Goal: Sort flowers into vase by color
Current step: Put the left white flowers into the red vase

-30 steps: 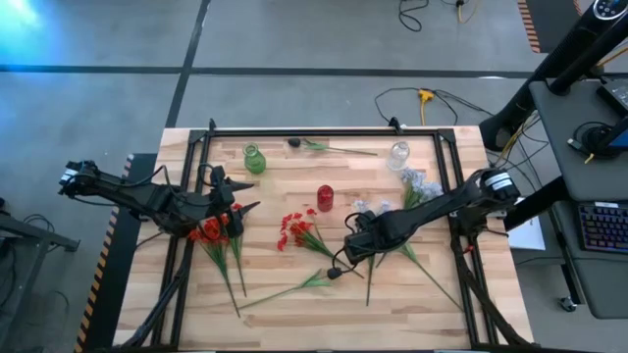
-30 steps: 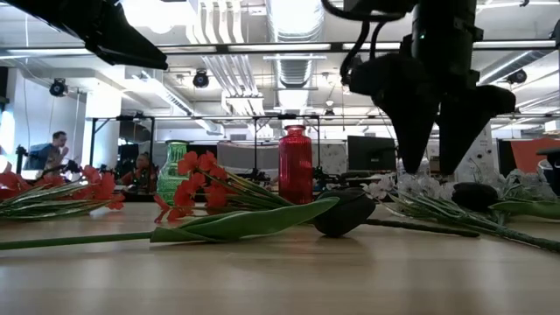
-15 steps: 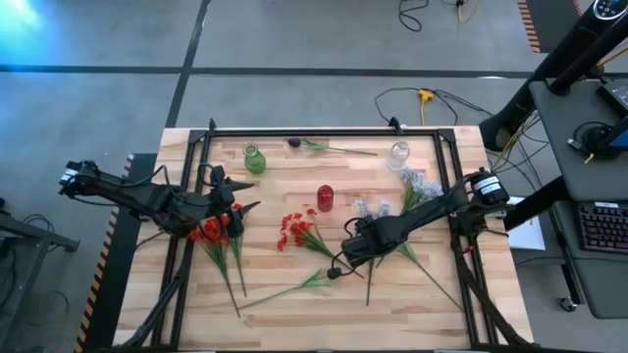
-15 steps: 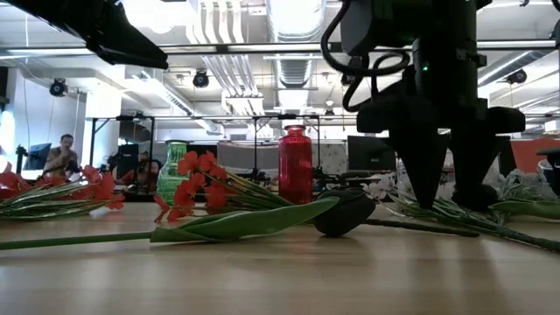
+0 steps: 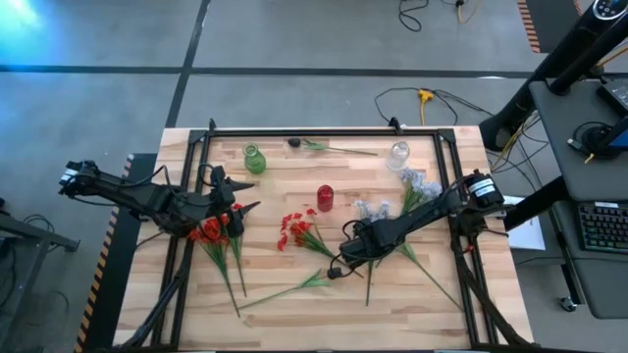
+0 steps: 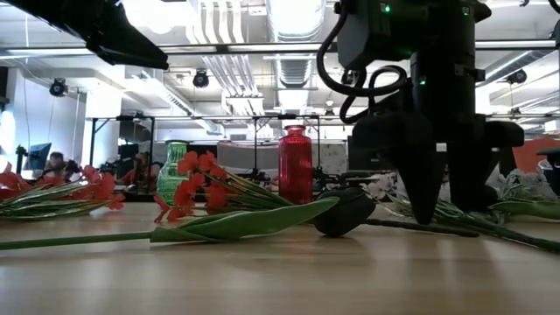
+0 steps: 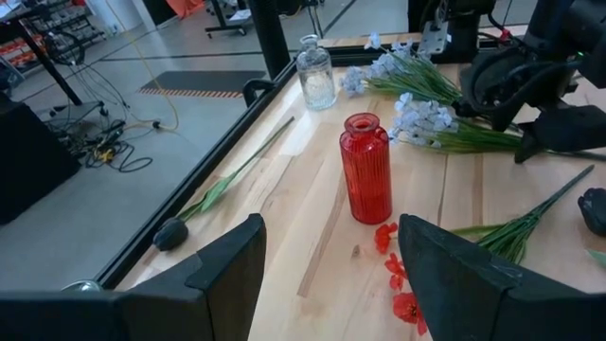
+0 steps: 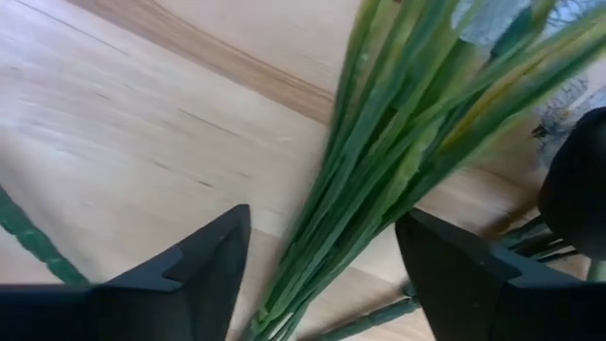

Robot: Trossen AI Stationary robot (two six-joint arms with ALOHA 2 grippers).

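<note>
Green stalks [image 8: 379, 161] lie between the right gripper's [image 8: 322, 256] spread fingers.

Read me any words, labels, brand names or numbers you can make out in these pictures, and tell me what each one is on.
None can be read.
The red vase, the clear vase and the green vase show no label.
The wooden table shows no writing.
The screens far behind in the low view are too blurred to read.
</note>
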